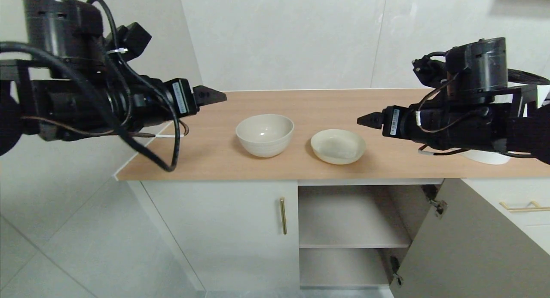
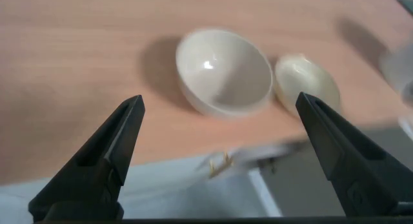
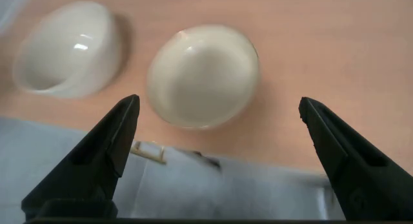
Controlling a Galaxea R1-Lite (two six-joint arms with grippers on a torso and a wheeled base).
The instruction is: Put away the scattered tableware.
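The left gripper [image 1: 213, 95], upper left, and the right gripper [image 1: 367, 119], centre right, are both spread wide, holding nothing. Between them, mid-frame on the wooden counter [image 1: 215, 160], sit a deep bowl [image 1: 264, 135] and, just right of it, a shallow bowl [image 1: 338, 146].

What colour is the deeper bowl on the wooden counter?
Plain cream-white, with no pattern. The bowl shows best in the head view.

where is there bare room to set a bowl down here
Bare countertop left of the deep bowl and behind both bowls to the wall. Both shelves of the open cabinet are bare. Tight: the gap between deep bowl and shallow bowl.
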